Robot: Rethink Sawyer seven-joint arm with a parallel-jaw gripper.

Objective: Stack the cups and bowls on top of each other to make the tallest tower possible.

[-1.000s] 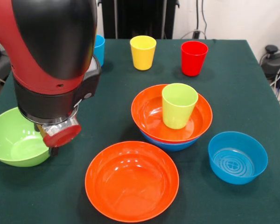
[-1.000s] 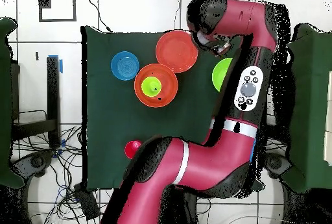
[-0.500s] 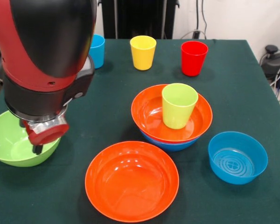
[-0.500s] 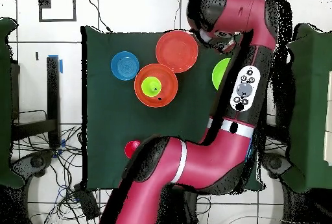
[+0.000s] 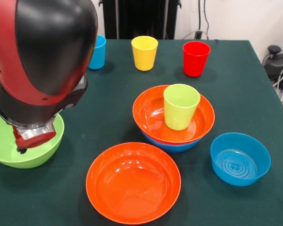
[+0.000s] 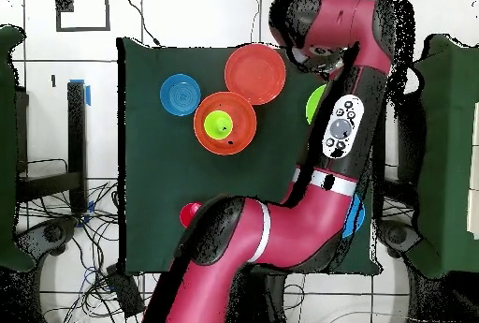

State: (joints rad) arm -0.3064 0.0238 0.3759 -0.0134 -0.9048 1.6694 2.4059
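In the front view there are 4 cups and 5 bowls. Cups: 1 blue cup (image 5: 97, 52) at 11 o'clock, half hidden by the arm (image 5: 42, 61); 1 yellow cup (image 5: 144, 52) at 12 o'clock; 1 red cup (image 5: 195, 58) at 1 o'clock; and 1 lime green cup (image 5: 180, 106) standing upright inside the upper orange bowl (image 5: 151, 115). Bowls: 2 orange, 2 blue, 1 green. That upper orange bowl is nested in a blue bowl (image 5: 172, 145) of which only the rim shows; these 3 pieces make the tower, just right of the table's middle. The second orange bowl (image 5: 133, 182) sits alone at 6 o'clock, near the table's front edge. The smaller blue bowl (image 5: 240, 158) stands apart at 4 o'clock, toward the right edge. The green bowl (image 5: 23, 141) lies at 9 o'clock by the left edge.

The gripper (image 5: 21, 149) hangs over the green bowl's hollow; whether its fingers are spread or pressed together I cannot tell.

Open cloth (image 5: 240, 89) lies at 2 to 3 o'clock, and between the green bowl and the tower.
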